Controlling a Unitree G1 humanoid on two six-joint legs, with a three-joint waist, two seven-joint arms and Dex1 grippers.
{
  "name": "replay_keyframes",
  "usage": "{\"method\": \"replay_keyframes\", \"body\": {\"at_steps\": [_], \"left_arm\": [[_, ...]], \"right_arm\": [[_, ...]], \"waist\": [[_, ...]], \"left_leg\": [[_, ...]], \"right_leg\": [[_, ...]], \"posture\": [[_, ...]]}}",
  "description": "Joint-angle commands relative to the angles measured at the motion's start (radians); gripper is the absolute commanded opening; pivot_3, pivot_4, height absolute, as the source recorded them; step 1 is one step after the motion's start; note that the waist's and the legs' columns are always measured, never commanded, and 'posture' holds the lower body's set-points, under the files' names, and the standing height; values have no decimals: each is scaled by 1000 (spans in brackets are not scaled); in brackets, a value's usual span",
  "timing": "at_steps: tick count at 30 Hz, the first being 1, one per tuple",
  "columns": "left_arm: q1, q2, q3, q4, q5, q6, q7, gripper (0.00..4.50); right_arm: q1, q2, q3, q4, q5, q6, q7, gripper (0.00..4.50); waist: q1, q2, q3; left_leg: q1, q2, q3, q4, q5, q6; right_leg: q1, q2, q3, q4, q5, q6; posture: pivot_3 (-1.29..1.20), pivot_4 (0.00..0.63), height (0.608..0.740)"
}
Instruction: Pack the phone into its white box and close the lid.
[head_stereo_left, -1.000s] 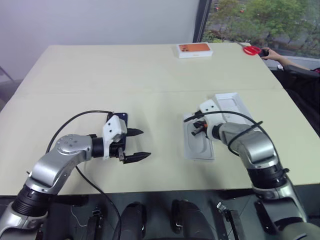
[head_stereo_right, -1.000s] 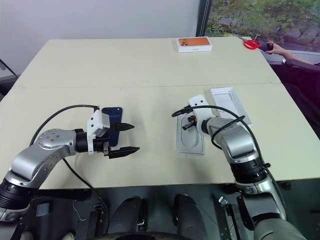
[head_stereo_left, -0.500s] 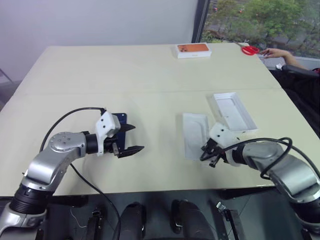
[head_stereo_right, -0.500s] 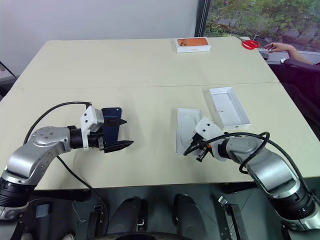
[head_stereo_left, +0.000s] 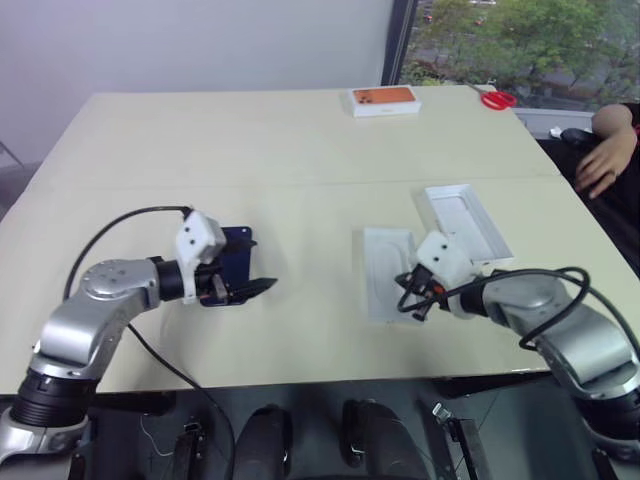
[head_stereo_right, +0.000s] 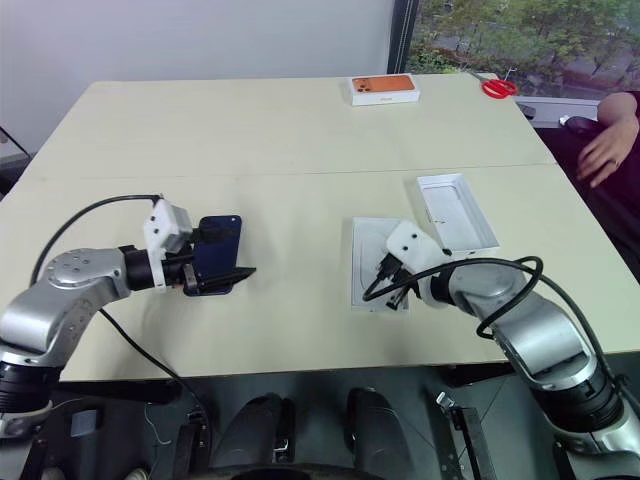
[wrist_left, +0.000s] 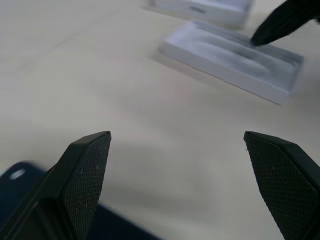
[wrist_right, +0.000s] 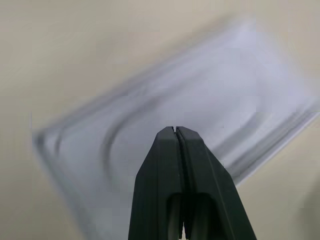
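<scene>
Left tool (wrist_left: 175, 145): wide apart, clamped on nothing, low over the near end of the phone (head_stereo_left: 230, 252). Right tool (head_stereo_left: 412, 300): pressed together, empty, over the near end of the white tray (head_stereo_left: 388, 268). Cannot tell if touching it.

Phone: flat on the bench (head_stereo_left: 300, 150), well to the left of the tray, not picked up.

Box half (head_stereo_left: 465, 220): open side up, just to the right of the tray and a bit further back. Cannot tell if base or lid. The tray is the other half.

How far along: looks like hardly started. Nothing packed. Left to do, by the look of it: grab the phone, carry it across, lay it in the box, put the lid on top.

Around: a white box with an orange picture (head_stereo_left: 386, 100) far behind the tray, at the back edge of the bench. Red scissors (head_stereo_left: 497, 99) back there too, more to the right. A person's hand (head_stereo_left: 600, 160) far off to the right of the tray, past the bench edge.

In the way: the right tool, low over the tray.
</scene>
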Motion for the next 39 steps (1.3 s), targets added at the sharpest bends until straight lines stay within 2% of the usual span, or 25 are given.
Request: {"method": "replay_keyframes", "body": {"at_steps": [1, 8, 10, 12, 14, 17, 20, 26, 39], "left_arm": [[-38, 1, 132, 29, -87, 128, 78, 4500], [-101, -39, 300, 156, -162, 385, 301, 4500], [-122, -52, 376, 214, -194, 488, 377, 4500], [-126, -28, 381, 265, -193, 608, 409, 4500], [-135, -23, 374, 294, -191, 674, 424, 4500], [-173, -25, 335, 343, -214, 813, 410, 4500], [-189, -37, 284, 368, -209, 875, 390, 4500], [-223, -133, 283, 309, -268, 1012, 370, 4500], [-232, -287, 324, 278, -351, 1027, 474, 4500]], "right_arm": [[-59, 54, -26, -26, 22, -41, -6, 63], [-166, 203, 177, 59, -54, -112, -36, 63], [-222, 306, 241, 147, -80, -98, -76, 63], [-263, 402, 293, 242, -106, -83, -110, 63], [-281, 446, 317, 299, -128, -86, -122, 63], [-302, 492, 359, 386, -168, -109, -132, 63], [-324, 533, 393, 442, -187, -118, -119, 63], [-355, 595, 441, 545, -220, -155, -80, 63], [-334, 637, 456, 565, -246, -160, -42, 63]], "waist": [[-1, 0, 0], [-2, 0, 0], [-9, -1, 0], [-18, -2, -1], [-20, -2, -1], [-13, -3, -1], [-17, -3, -1], [-14, -2, -2], [-13, -2, -2]], "left_leg": [[0, 0, 0, 0, 0, 0], [1, 0, 0, 0, 0, 0], [1, 0, 0, 0, 0, 0], [1, 0, 0, 0, 0, -1], [2, 0, -1, 0, 0, -1], [2, -1, -1, 0, 1, -1], [3, -4, 0, 0, 1, -2], [8, -4, 0, -1, 1, -2], [9, -10, -1, -1, 1, -3]], "right_leg": [[0, 0, 0, 0, 0, 0], [0, 0, 0, 1, 0, 0], [0, 0, 0, 1, 0, 0], [0, 0, 0, 3, 1, 0], [0, 0, 0, 5, 1, 0], [0, -2, 0, 5, 1, 0], [1, -5, 0, 5, 1, 0], [6, -6, 0, 5, 1, 0], [8, -16, 0, 5, 0, 1]], "posture": [[0, 150, 740], [0, 150, 740], [0, 150, 740], [0, 150, 740], [0, 150, 740], [0, 150, 740], [0, 150, 740], [0, 150, 740], [0, 150, 740]]}}
